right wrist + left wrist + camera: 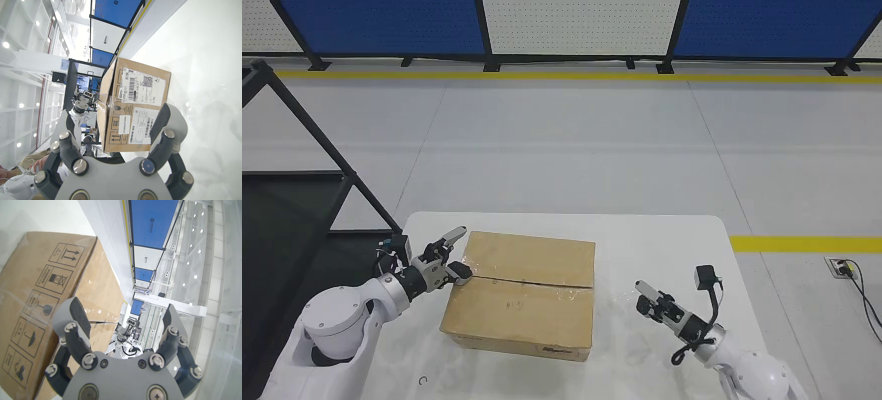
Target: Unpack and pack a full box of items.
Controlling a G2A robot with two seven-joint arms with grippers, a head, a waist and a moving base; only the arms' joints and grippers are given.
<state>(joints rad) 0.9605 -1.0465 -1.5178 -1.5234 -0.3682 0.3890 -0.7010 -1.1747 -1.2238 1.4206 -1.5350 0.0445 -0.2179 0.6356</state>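
Before blue panels (382, 25), white table (662, 240) holds box (522, 295); left hand (459, 252), right hand (644, 298) both spread.

The left arm (352, 310) stretches in toward the left end of the box (527, 290), wrist rolled so that the left gripper (456, 253) (122, 308) lies on its side, jaws spread wide. One finger sits at the box's top edge by the seam and the other stands in the air above the level of the box's top. The right arm (742, 365) holds low off the right end of the box, well apart from it. The right gripper (644, 298) (116, 111) faces that end, jaws also parted with nothing between them.
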